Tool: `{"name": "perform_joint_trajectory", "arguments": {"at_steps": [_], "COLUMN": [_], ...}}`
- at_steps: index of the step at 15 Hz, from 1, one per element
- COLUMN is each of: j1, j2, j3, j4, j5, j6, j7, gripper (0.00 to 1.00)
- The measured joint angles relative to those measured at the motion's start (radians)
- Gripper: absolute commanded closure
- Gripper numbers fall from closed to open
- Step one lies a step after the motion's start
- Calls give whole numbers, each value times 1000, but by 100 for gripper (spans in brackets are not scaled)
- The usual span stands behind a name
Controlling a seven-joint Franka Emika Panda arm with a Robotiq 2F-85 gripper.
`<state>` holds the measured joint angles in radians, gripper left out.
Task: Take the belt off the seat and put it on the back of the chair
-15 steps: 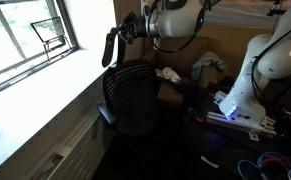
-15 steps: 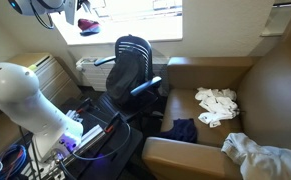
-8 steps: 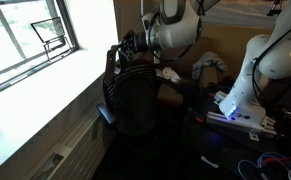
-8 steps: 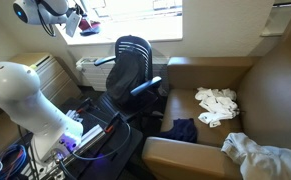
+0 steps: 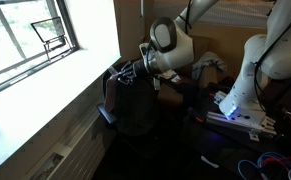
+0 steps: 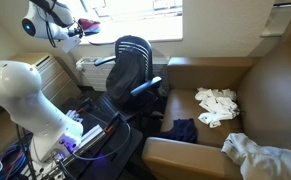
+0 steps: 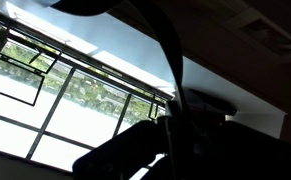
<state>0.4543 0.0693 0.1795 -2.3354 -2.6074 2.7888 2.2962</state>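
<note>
The black belt hangs from my gripper, which is shut on it in the air beside the black mesh office chair, short of its back. The belt's lower part hangs free, clear of the chair back. In an exterior view the gripper is just beside the chair's top, on its window side. In the wrist view the belt is a dark strap running up from the dark jaws against the bright window. The seat is in front of the chair back.
A window sill runs along beside the chair. The robot base stands on the chair's other side. A brown sofa with white cloths is on the far side, and cables lie by the robot base.
The gripper has come down with the belt beside the chair, and the belt still hangs free of the chair back.
</note>
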Motion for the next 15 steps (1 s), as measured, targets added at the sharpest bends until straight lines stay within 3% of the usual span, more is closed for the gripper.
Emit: {"name": "perform_joint_trajectory", "arguments": {"at_steps": [4,6,8,10,12,15], "j1": [1,1,-7,-53,-143,-303], "j2": [12,63,147,241,338,442], "j3": [0,36,126,258,395,493], "j4": [7,19,36,57,74,73], "j5": [12,7,8,8,9,8], "j6": [26,54,40,22,18,17], "j7": [4,72,154,219,244,239], "gripper": [99,99,99,99,99,99]}}
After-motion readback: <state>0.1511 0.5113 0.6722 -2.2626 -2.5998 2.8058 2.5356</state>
